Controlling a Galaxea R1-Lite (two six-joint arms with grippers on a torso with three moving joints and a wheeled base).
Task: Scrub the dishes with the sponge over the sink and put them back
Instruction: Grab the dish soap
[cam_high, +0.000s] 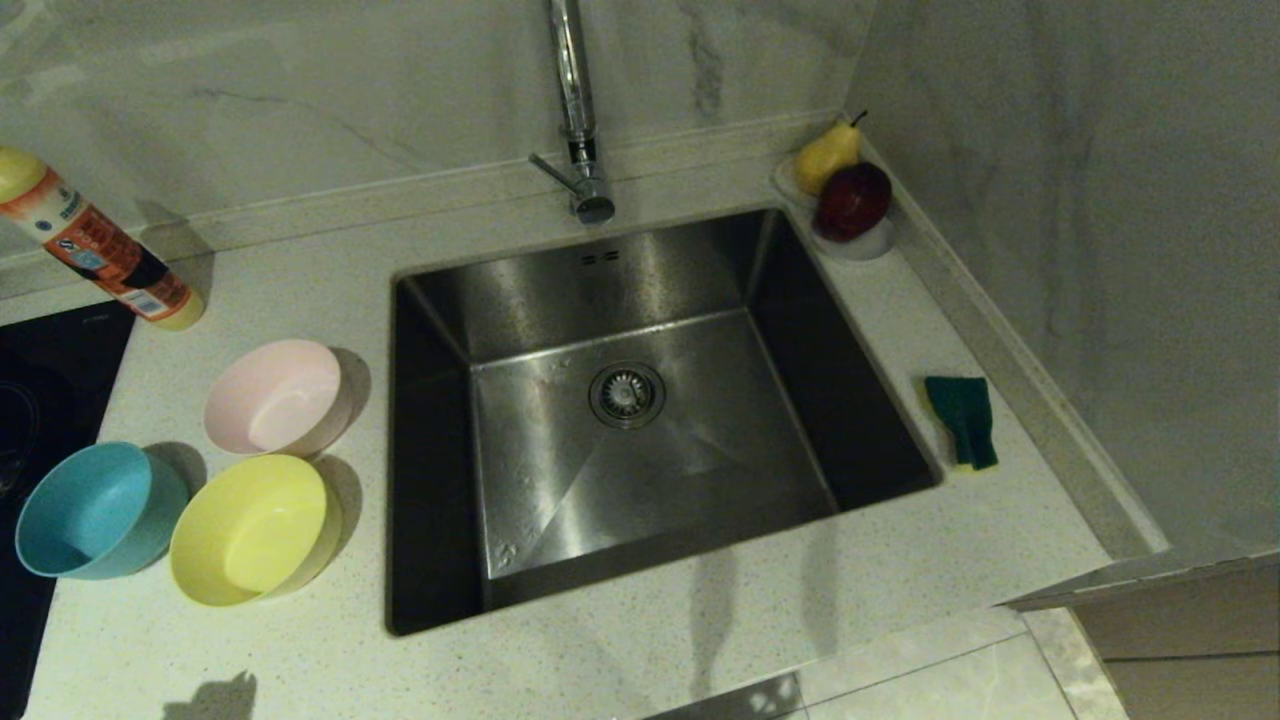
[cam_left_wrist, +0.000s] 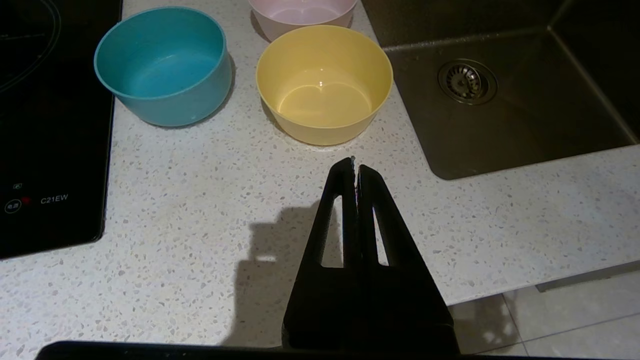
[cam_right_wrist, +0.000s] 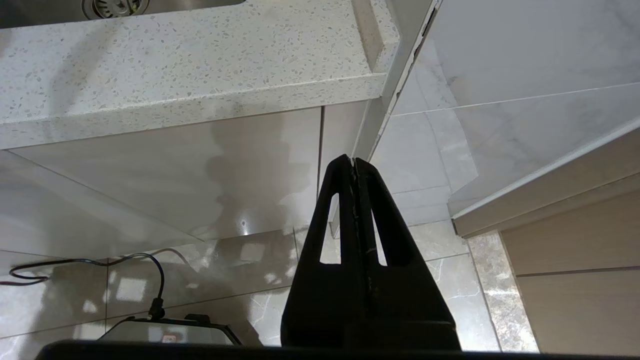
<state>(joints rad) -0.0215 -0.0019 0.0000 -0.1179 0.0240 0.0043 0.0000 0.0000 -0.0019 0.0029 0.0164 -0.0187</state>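
Three bowls stand on the counter left of the sink (cam_high: 520, 300): a pale pink bowl (cam_high: 275, 397), a teal bowl (cam_high: 95, 510) and a yellow bowl (cam_high: 250, 530). The sponge (cam_high: 962, 418), green face up, lies on the counter right of the sink. Neither arm shows in the head view. My left gripper (cam_left_wrist: 355, 164) is shut and empty, hovering above the counter's front edge just short of the yellow bowl (cam_left_wrist: 324, 85), with the teal bowl (cam_left_wrist: 162, 65) beside it. My right gripper (cam_right_wrist: 353, 161) is shut and empty, beyond the counter's front edge, over the floor.
A tap (cam_high: 575, 110) rises behind the sink. A white dish (cam_high: 860, 245) with a pear and an apple sits at the back right corner. A detergent bottle (cam_high: 95, 245) stands at the back left. A black hob (cam_left_wrist: 50, 125) borders the bowls. A wall closes the right side.
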